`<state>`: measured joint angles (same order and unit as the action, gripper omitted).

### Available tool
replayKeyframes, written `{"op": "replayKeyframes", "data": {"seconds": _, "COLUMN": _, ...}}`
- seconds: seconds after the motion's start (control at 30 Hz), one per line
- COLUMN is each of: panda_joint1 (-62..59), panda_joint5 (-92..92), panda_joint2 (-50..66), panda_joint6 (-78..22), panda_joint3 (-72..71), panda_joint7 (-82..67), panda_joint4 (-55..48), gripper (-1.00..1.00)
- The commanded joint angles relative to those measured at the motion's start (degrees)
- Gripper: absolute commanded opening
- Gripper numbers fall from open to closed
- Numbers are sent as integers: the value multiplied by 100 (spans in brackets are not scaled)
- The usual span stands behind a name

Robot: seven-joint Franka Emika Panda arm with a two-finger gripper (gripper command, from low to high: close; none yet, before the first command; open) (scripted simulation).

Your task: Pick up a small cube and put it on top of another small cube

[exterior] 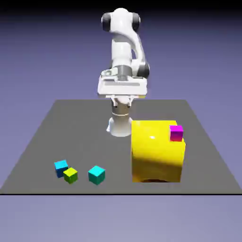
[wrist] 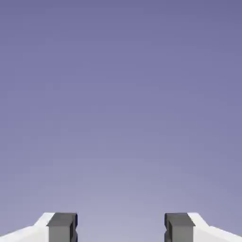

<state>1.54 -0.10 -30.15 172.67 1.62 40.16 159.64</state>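
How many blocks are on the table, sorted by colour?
Blue cube: 1
Lime cube: 1
Teal cube: 1
Magenta cube: 1, sitting on the yellow block
Big yellow block: 1
Total: 5 blocks. The blue and lime cubes sit close together, near the exterior view's left.

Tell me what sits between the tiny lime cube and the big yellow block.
In the exterior view, the teal cube sits on the grey table between the tiny lime cube and the big yellow block. The hand view shows only backdrop.
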Motion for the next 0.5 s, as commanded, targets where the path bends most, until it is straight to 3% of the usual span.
{"op": "replayKeyframes", "data": {"seconds": 0.0, "panda_joint1": 71, "panda_joint5": -9, "panda_joint2": 208, "panda_joint6": -111, "panda_joint3": 134, "panda_joint7": -191, "panda_joint4": -113, "gripper": 0}}
{"op": "replayKeyframes", "data": {"seconds": 0.47, "panda_joint1": 1057, "panda_joint5": -129, "panda_joint2": 3115, "panda_joint6": -1665, "panda_joint3": 2013, "panda_joint7": -2857, "panda_joint4": -1692, "gripper": 0}}
